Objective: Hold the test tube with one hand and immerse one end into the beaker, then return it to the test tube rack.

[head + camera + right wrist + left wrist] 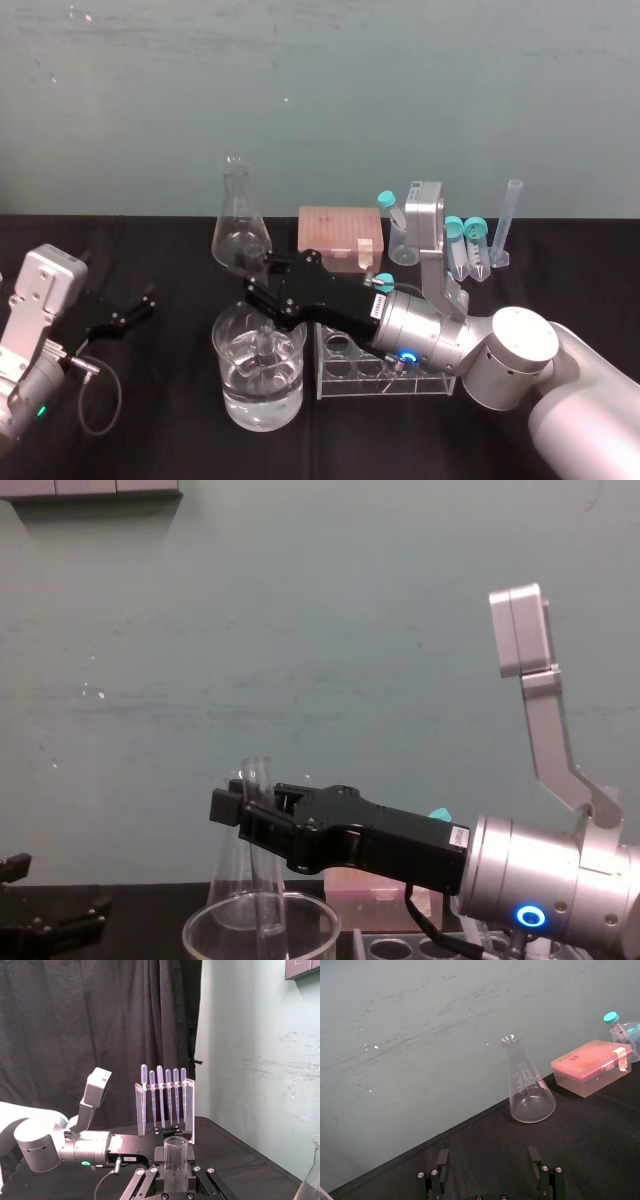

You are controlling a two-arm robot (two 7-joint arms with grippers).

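At lower centre of the head view, the right pincer [262,297] grips the test tube [266,347] upright, its lower end down inside the beaker [228,385], just left of the test tube rack [385,378]. The left pincer [135,308] sits at lower left, spread wide and empty.

Black fingers [226,806], silver wrist [520,865] with blue ring [530,917], white arm [590,400].

a conical flask [240,222] stands beside a pink box [338,230], teal-capped tubes [476,250] nearby.
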